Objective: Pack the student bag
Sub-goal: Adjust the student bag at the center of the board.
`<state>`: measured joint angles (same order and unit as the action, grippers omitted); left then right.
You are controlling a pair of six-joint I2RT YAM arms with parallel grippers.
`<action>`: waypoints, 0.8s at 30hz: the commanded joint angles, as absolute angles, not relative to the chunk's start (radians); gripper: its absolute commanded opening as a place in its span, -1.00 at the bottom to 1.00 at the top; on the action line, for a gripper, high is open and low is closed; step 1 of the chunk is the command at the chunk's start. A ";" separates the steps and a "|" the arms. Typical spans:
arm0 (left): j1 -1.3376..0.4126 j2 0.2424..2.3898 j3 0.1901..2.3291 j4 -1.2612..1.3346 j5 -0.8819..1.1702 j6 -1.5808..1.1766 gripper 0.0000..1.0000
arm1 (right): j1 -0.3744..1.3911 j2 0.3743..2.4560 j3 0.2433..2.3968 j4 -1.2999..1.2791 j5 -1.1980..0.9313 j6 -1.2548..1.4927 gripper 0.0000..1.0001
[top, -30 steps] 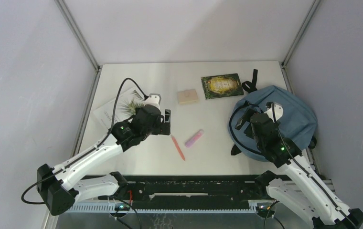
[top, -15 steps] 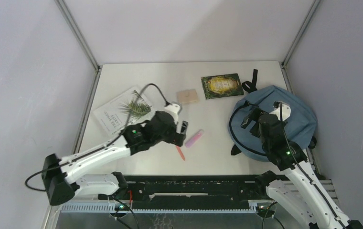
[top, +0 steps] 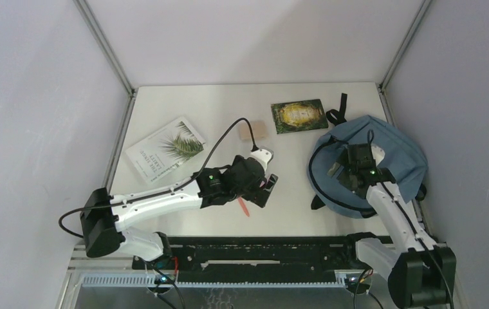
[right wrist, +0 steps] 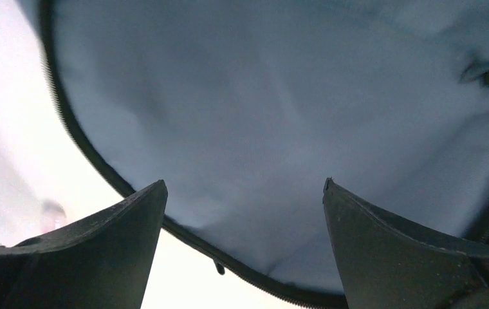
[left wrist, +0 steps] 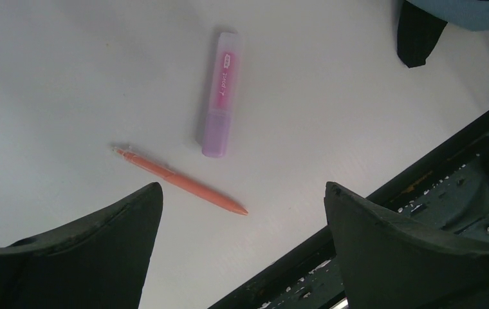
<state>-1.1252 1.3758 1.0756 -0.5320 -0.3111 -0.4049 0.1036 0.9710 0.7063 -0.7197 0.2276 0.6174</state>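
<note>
The student bag is a dusty-blue backpack with black zipper trim, lying at the right of the table. My right gripper hovers open over its left edge. In the right wrist view the blue fabric and black zipper fill the space between the fingers of the right gripper, which hold nothing. My left gripper is open over the table's middle, above an orange pen and a pink-purple highlighter. The open left gripper holds nothing.
A white book with a palm leaf lies at the left. A green book and a beige block lie at the back. The orange pen sits near the table's black front rail. A black bag strap reaches onto the table.
My left arm has swung right and toward the front edge, from beside the white book to over the pen and highlighter. The right gripper shifted slightly over the bag's edge. Both stayed open.
</note>
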 commanded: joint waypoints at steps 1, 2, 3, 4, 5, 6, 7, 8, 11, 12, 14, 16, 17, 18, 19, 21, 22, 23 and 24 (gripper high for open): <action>-1.112 1.338 1.126 -0.505 -0.354 -0.439 1.00 | 0.096 1.027 0.628 -0.671 0.071 0.749 0.99; -1.112 1.337 1.130 -0.519 -0.375 -0.436 1.00 | 0.101 1.041 0.594 -0.627 0.022 0.799 0.99; -1.112 1.336 1.132 -0.535 -0.400 -0.436 1.00 | 0.113 1.052 0.563 -0.588 -0.037 0.846 0.99; -1.110 1.334 1.131 -0.546 -0.415 -0.434 1.00 | 0.133 1.064 0.541 -0.547 -0.077 0.891 0.99; -1.104 1.329 1.126 -0.551 -0.421 -0.434 1.00 | 0.164 1.078 0.523 -0.503 -0.109 0.933 0.99; -1.095 1.321 1.119 -0.551 -0.418 -0.436 1.00 | 0.198 1.093 0.515 -0.462 -0.138 0.968 0.99; -1.082 1.310 1.110 -0.548 -0.410 -0.442 1.00 | 0.232 1.105 0.514 -0.411 -0.173 0.996 0.99; -1.066 1.298 1.099 -0.540 -0.394 -0.448 1.00 | 0.264 1.118 0.517 -0.350 -0.212 1.008 0.99; -1.018 1.250 1.061 -0.516 -0.357 -0.468 1.00 | 0.325 1.138 0.574 -0.279 -0.269 0.975 0.99; -1.004 1.235 1.050 -0.512 -0.356 -0.472 1.00 | 0.337 1.139 0.613 -0.317 -0.238 0.943 0.99; -0.980 1.207 1.032 -0.511 -0.360 -0.475 1.00 | 0.362 1.136 0.688 -0.422 -0.132 0.858 0.99; -0.961 1.175 1.015 -0.508 -0.359 -0.479 1.00 | 0.403 1.135 0.763 -0.546 0.025 0.771 0.99; -0.950 1.164 1.006 -0.505 -0.354 -0.485 1.00 | 0.424 1.137 0.785 -0.580 0.083 0.726 0.99; -0.938 1.152 0.997 -0.499 -0.345 -0.493 1.00 | 0.446 1.150 0.806 -0.614 0.125 0.690 0.99; -0.925 1.141 0.986 -0.488 -0.327 -0.502 1.00 | 0.466 1.163 0.823 -0.638 0.151 0.647 0.99; -0.894 1.126 0.962 -0.462 -0.288 -0.520 1.00 | 0.509 1.200 0.854 -0.677 0.188 0.593 0.89; -0.880 1.124 0.951 -0.451 -0.269 -0.529 1.00 | 0.531 1.220 0.865 -0.688 0.201 0.566 0.74; -0.868 1.122 0.945 -0.443 -0.253 -0.535 1.00 | 0.555 1.244 0.873 -0.688 0.196 0.535 0.63; -0.860 1.123 0.942 -0.439 -0.241 -0.541 1.00 | 0.573 1.269 0.881 -0.689 0.180 0.507 0.54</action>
